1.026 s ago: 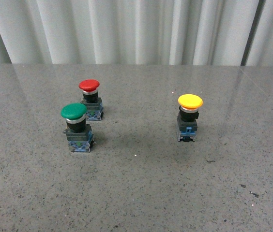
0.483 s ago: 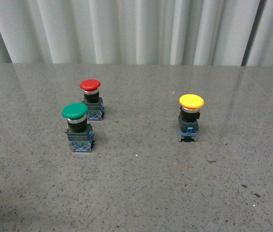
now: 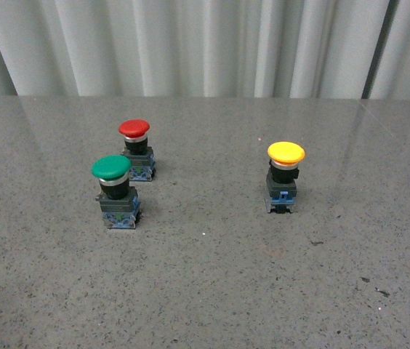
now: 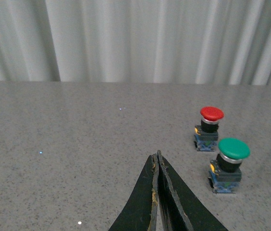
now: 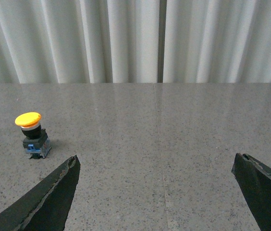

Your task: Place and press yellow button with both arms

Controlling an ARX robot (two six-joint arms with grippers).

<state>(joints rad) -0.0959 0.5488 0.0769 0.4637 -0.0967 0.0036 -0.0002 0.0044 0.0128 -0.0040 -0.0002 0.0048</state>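
Grey speckled tabletop fills your front view, and a pale pleated curtain hangs behind its far edge. You have the yellow button standing upright on the right half of the table. Its mushroom cap faces up, with a silver collar beneath it, then a black body, and the blue-grey base rests flat on the surface. Nothing touches it. Well apart from it, on the left half, you can see the green button and the red button, both upright. The red one stands just behind the green one and slightly to its right, near it but with their bases apart. Your left gripper appears in the left wrist view. Its dark jaws are pressed together into one thin point with nothing between them, held over bare table. The green and red buttons stand ahead of it and off to one side, the green nearer and the red farther. Your right gripper appears in the right wrist view with its jaws spread wide and only bare table between them. The yellow button stands ahead of that gripper, beyond one jaw's tip and clear of both jaws. A few small dark specks lie on the table surface near you on the right.
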